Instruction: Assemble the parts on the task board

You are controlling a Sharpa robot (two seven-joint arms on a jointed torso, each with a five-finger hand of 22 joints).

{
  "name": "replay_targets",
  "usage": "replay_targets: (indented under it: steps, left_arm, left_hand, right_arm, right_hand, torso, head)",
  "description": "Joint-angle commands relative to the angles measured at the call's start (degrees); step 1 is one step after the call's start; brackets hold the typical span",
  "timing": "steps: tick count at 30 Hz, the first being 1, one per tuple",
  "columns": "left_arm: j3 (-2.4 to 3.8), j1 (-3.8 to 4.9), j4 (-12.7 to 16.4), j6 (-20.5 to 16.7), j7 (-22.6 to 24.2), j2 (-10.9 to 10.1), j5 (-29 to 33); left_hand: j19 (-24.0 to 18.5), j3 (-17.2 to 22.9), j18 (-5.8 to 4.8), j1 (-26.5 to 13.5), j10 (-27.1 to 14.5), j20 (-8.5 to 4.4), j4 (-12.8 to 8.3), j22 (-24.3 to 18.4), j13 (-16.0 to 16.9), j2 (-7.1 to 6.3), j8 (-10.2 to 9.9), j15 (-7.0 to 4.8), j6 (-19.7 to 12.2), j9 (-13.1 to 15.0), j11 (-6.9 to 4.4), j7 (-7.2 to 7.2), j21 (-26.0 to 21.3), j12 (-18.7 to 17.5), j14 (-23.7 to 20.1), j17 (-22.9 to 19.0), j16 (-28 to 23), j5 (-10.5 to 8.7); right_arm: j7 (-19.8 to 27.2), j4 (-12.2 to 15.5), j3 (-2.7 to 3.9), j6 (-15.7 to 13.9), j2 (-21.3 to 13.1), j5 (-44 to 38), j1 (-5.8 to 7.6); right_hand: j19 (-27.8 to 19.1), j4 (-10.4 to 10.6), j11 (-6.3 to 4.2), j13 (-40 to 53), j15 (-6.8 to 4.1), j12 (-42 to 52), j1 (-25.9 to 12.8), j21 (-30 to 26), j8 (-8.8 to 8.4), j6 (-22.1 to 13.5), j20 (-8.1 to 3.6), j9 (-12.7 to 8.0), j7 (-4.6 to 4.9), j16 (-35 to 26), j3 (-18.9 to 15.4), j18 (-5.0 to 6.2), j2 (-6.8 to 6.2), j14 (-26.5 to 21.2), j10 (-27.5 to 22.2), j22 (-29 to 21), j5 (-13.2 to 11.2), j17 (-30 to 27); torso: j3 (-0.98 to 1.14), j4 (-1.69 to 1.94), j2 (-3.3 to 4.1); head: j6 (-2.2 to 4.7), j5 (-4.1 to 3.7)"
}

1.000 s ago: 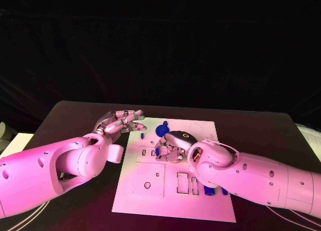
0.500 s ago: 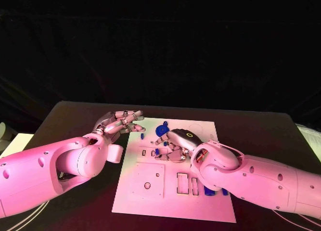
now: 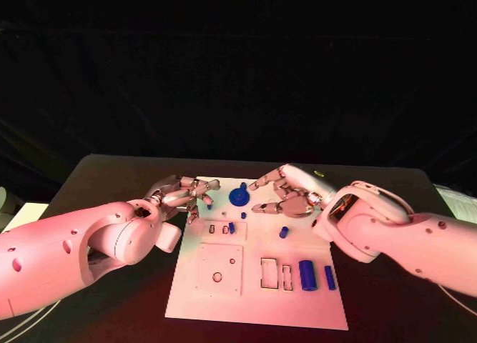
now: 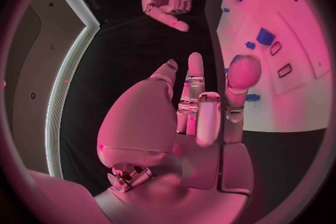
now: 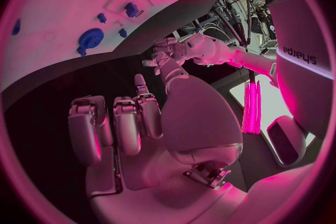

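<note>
Both silver many-fingered hands are seen above the far end of the white rectangular task board, which lies in the middle of the black table. Nothing is held by the right hand; its fingers are loosely curled and apart, over the board's far right corner. Just beside it, toward the left hand, a round blue disc part stands on the board. A small blue peg lies nearer to the robot than this hand, apart from it. The left hand is placed at the board's far left edge, with fingers half curled and nothing between them. Two blue cylinder parts are laid near the board's near right corner, well apart from both hands.
</note>
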Motion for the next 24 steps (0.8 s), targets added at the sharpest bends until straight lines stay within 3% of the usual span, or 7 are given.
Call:
replay_targets:
  steps: [1, 3, 6, 11, 15, 17, 24]
  left_arm:
    - [0.16, 0.63, -0.63, 9.60, -19.17, 0.83, -18.73]
    - [0.21, 1.44, -1.32, 12.00, -24.57, 1.70, -23.81]
    - [0.25, 2.60, -2.12, 15.24, -31.36, 2.86, -28.81]
    - [0.28, 4.93, -3.84, 19.47, -38.92, 5.24, -35.78]
    - [0.28, 5.71, -5.07, 20.64, -40.57, 6.77, -38.01]
    - [0.27, 6.07, -6.00, 21.47, -41.35, 7.98, -38.95]
    - [0.24, 6.67, -8.54, 24.00, -42.73, 11.06, -41.63]
  left_hand:
    - [0.07, -1.50, -1.67, -1.70, -3.74, -0.19, 2.70, 8.16, 9.26, 1.19, 2.45, -0.62, -0.36, 1.31, -0.24, -0.36, 6.79, 10.46, 5.50, 13.46, 4.08, -0.81]
    - [0.74, -2.94, -2.53, -1.83, -5.73, -0.36, 4.36, 16.33, 22.99, 1.70, 5.69, -0.23, -0.95, 3.09, -0.56, -0.54, 12.99, 24.76, 5.97, 15.21, 5.44, -1.57]
    - [1.81, -4.25, -3.36, -2.85, -7.17, -0.26, 5.19, 22.84, 29.93, 2.90, 8.73, -0.59, -2.48, 4.94, -0.25, -0.54, 17.47, 32.03, 5.97, 15.21, 5.44, -2.04]
    - [3.34, -7.72, -4.50, -4.82, -7.38, -0.54, 4.61, 30.32, 35.94, 3.58, 15.98, -1.00, -3.66, 9.70, -1.25, -1.72, 22.18, 38.48, 5.97, 15.21, 5.44, -2.88]
    - [3.86, -9.71, -4.93, -5.64, -6.13, -0.86, 4.58, 32.80, 39.40, 4.43, 21.42, -1.72, -5.17, 14.12, -1.77, -2.59, 23.67, 41.86, 5.97, 15.21, 5.44, -3.11]
    - [4.13, -11.43, -5.16, -6.39, -5.40, -1.18, 4.61, 34.12, 41.19, 5.21, 25.86, -2.17, -6.92, 18.26, -2.23, -3.20, 24.44, 43.61, 5.97, 15.21, 5.44, -3.61]
    - [4.46, -14.19, -5.38, -7.92, -4.70, -1.51, 4.80, 35.60, 42.83, 6.32, 30.04, -2.22, -9.50, 22.88, -2.50, -3.52, 25.25, 45.15, 5.97, 15.21, 5.44, -6.88]
  right_arm:
    - [3.27, -0.22, 0.06, 3.39, -2.04, 11.99, 1.54]
    - [3.25, -0.89, 0.07, 2.84, -3.57, 14.59, 2.43]
    - [3.19, -2.02, 0.08, 2.16, -5.10, 16.70, 3.15]
    - [2.89, -3.94, 0.06, 1.52, -6.53, 18.23, 3.70]
    - [2.66, -4.61, 0.04, 1.46, -6.76, 18.50, 3.79]
    - [2.45, -4.91, 0.02, 1.47, -6.82, 18.60, 3.83]
    - [2.01, -5.48, -0.04, 1.59, -6.78, 18.69, 3.86]
  right_hand:
    - [3.73, -0.31, -0.01, 10.74, 0.26, -0.30, 0.55, -0.21, 0.38, 0.43, 0.27, 0.08, 0.05, -0.36, -0.16, 0.64, 0.09, 5.80, 2.00, 10.74, -0.14, 13.95]
    - [3.71, -0.34, -0.03, 10.74, 0.24, -0.29, 0.68, -0.24, 0.37, 0.47, 0.25, 0.08, 0.04, -0.37, -0.15, 0.65, 0.24, 5.79, 2.01, 10.70, -0.10, 13.94]
    - [3.72, -0.37, -0.04, 10.76, 0.23, -0.24, 0.79, -0.23, 0.36, 0.48, 0.24, 0.09, 0.04, -0.38, -0.14, 0.64, 0.33, 5.79, 2.04, 10.72, -0.05, 13.92]
    - [3.70, -0.38, -0.04, 10.75, 0.23, -0.26, 0.80, -0.24, 0.36, 0.49, 0.23, 0.09, 0.03, -0.40, -0.14, 0.65, 0.35, 5.78, 2.03, 10.69, -0.04, 13.87]
    - [3.68, -0.38, -0.05, 10.75, 0.22, -0.26, 0.83, -0.27, 0.37, 0.51, 0.23, 0.09, 0.03, -0.45, -0.15, 0.66, 0.37, 5.76, 2.03, 10.65, -0.02, 13.79]
    - [3.67, -0.39, -0.05, 10.74, 0.22, -0.27, 0.84, -0.27, 0.37, 0.53, 0.23, 0.10, 0.03, -0.45, -0.16, 0.66, 0.38, 5.75, 2.03, 10.64, -0.01, 13.78]
    - [3.66, -0.40, -0.07, 10.71, 0.21, -0.31, 0.89, -0.29, 0.39, 0.58, 0.22, 0.11, 0.02, -0.49, -0.17, 0.67, 0.43, 5.74, 2.02, 10.60, 0.04, 13.71]
  torso:
    - [0.21, -0.46, -0.86]
    - [0.27, -0.56, -1.17]
    - [0.39, -0.63, -1.62]
    - [0.79, -0.82, -2.13]
    - [0.94, -0.93, -2.28]
    - [1.01, -0.98, -2.38]
    - [1.20, -0.92, -2.41]
  head:
    - [-0.27, 0.00]
    - [-0.53, 0.10]
    - [-0.72, 0.28]
    - [-1.38, 0.81]
    - [-1.60, 0.92]
    - [-1.81, 1.03]
    - [-2.16, 1.27]
